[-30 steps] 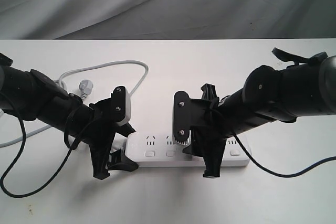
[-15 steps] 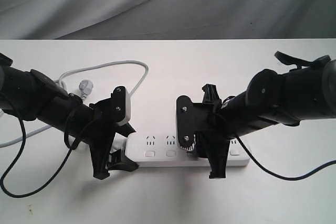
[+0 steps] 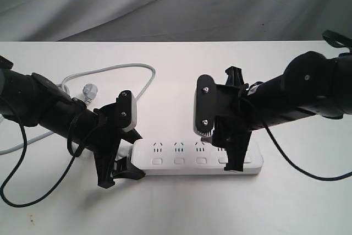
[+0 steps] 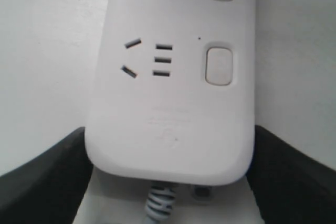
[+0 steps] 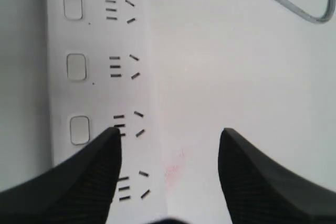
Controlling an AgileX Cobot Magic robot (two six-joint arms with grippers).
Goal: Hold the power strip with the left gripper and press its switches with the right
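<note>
The white power strip lies lengthwise near the table's front edge. My left gripper is shut on its cord end; in the left wrist view both black fingers press against the rounded end of the power strip. Four switches show in the exterior view; the last sits under the right arm. My right gripper hovers open over the strip's right part. In the right wrist view one of its fingers is over the sockets beside a switch, and the other is over bare table.
The light grey cord loops across the table behind the left arm and ends in its plug. A thin black cable hangs from the left arm, and another trails from the right arm. A grey cloth backdrop stands behind.
My right gripper has lifted off the strip and shifted right along it, uncovering the third switch. The left gripper and the strip have not moved.
</note>
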